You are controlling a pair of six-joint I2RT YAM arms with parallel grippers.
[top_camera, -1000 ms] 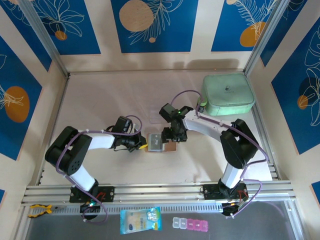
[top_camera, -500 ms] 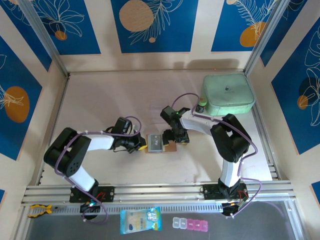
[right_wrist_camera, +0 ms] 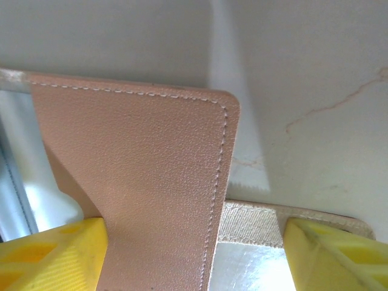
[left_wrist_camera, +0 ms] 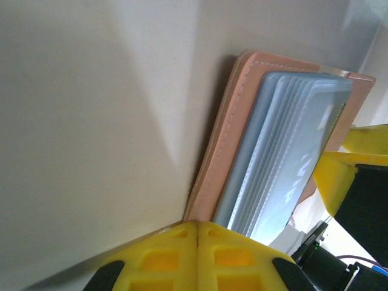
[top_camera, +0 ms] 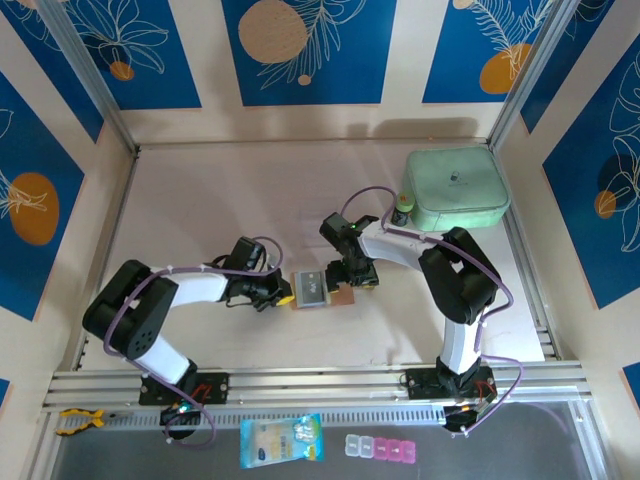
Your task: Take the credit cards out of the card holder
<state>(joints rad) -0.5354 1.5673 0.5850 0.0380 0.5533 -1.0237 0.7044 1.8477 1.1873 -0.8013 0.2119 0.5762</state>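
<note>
Logging one change: we see the right arm's elbow swung inward and the right end effector [top_camera: 352,280] spread wide astride the tan flap of the card holder [top_camera: 343,295], mid-counter [top_camera: 200,200]. The left end effector [top_camera: 283,292] stays closed against its opposite edge. The credit cards [top_camera: 312,285] are still pocketed, we judge. The mint-green case [top_camera: 455,188] sits well apart, obstructing nothing.

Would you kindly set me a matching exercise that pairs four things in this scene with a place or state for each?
Things:
1. card holder
2. mint-green case
3. blue-and-yellow packet
4. left gripper

Place or state:
A. far right of the table
B. fingers shut
C. on the dark ledge in front of the table's near edge
D. lying open at mid-table

Pairs: 1-D, 2-A, 3-C, 4-B.
</note>
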